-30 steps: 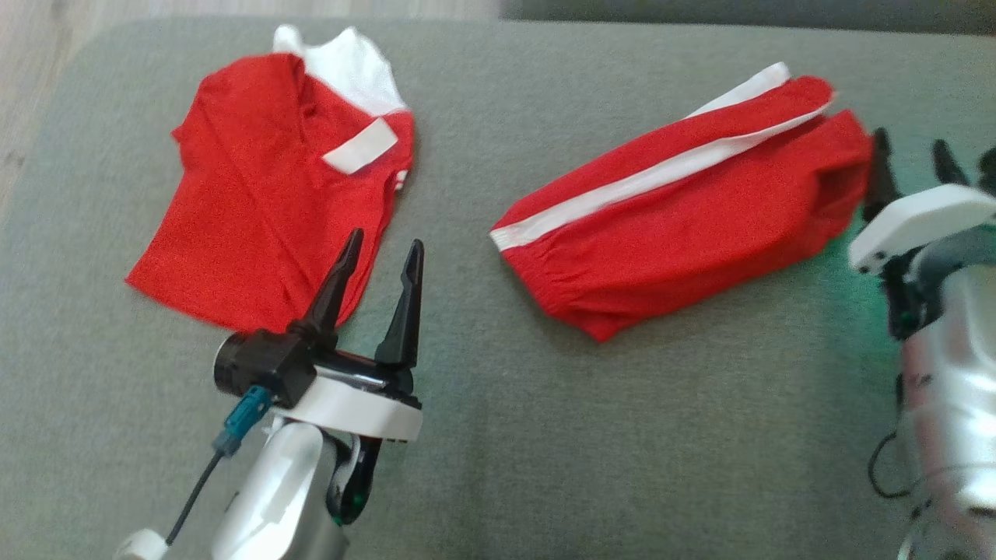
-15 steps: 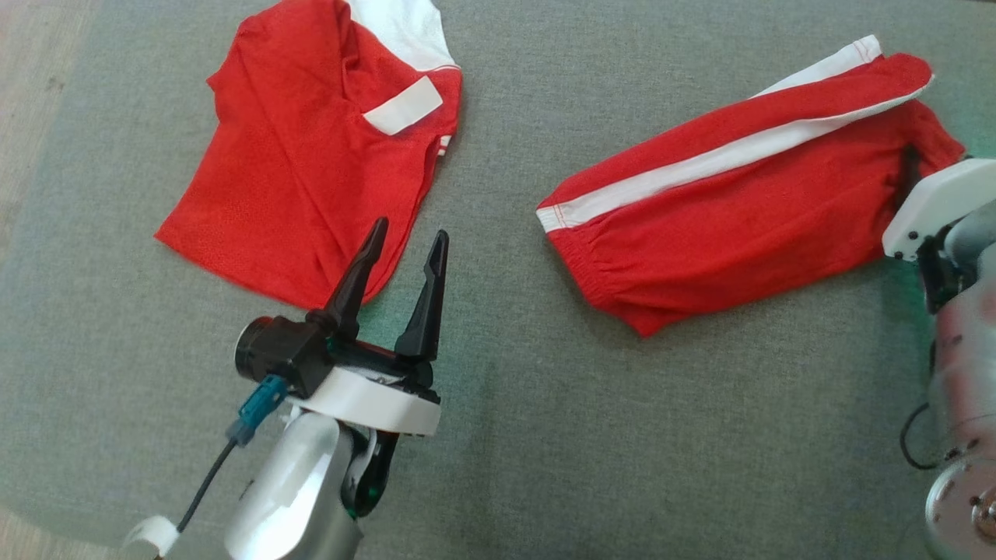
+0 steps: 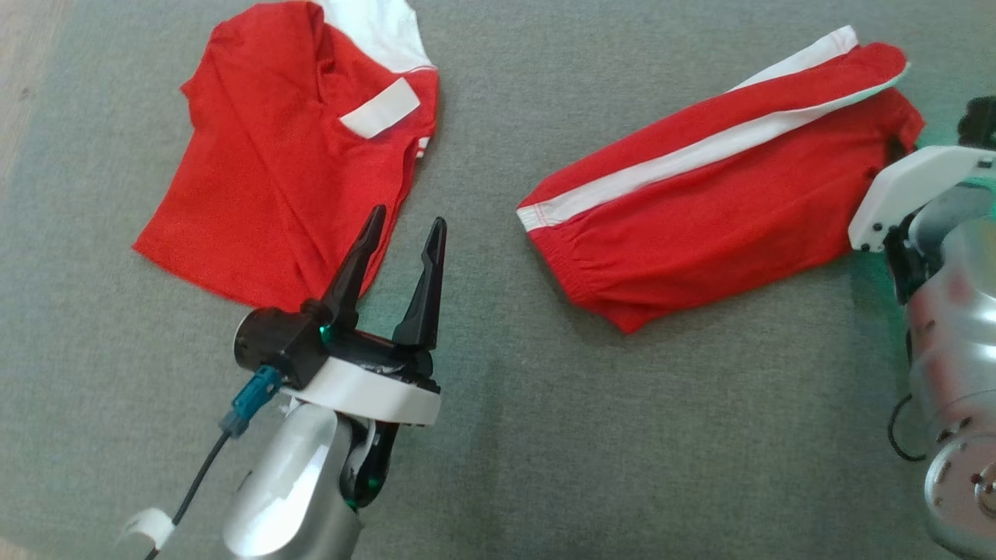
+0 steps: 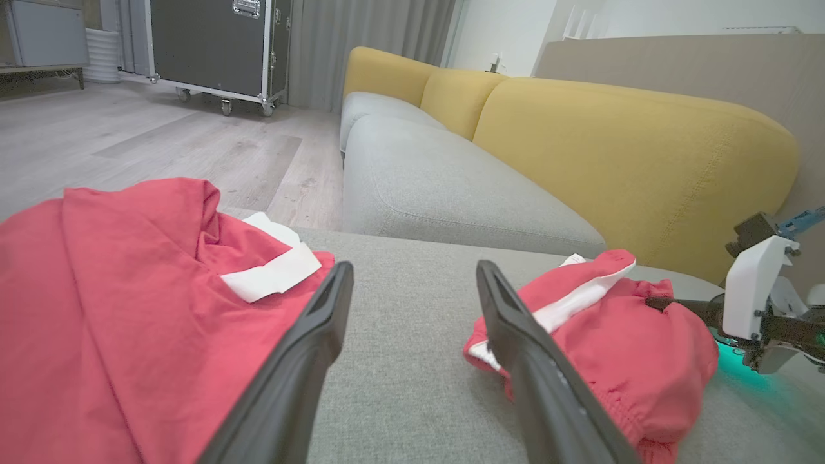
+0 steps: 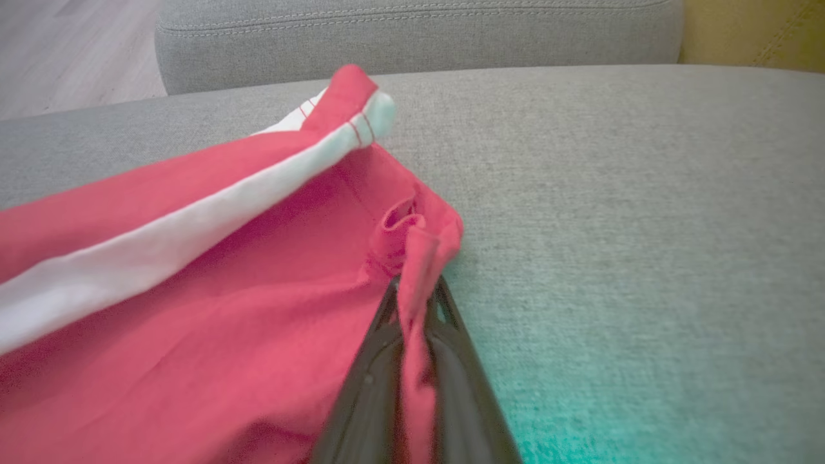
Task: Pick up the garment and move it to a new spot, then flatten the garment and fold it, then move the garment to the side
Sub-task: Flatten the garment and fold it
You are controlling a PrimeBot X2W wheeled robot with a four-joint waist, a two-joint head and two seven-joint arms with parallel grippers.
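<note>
The garment, red shorts (image 3: 700, 210) with a white side stripe, lies loosely folded on the grey cushion at the right. My right gripper (image 5: 416, 287) is shut on a bunched corner of the shorts' right end, and red cloth is pinched between its dark fingers. From the head camera its fingers are mostly hidden behind the white wrist housing (image 3: 906, 190). My left gripper (image 3: 408, 222) hovers open and holds nothing, between the shorts (image 4: 612, 348) and a red shirt.
A red shirt (image 3: 280, 163) with white collar and cuff lies spread on the cushion's left part, its lower edge just by my left fingers. The grey cushion (image 3: 622, 435) has bare room in front. A yellow sofa back (image 4: 631, 148) stands beyond, wood floor to the left.
My right gripper has gone from open beside the shorts' right end to shut on that corner. The head camera has shifted. The left gripper stays open.
</note>
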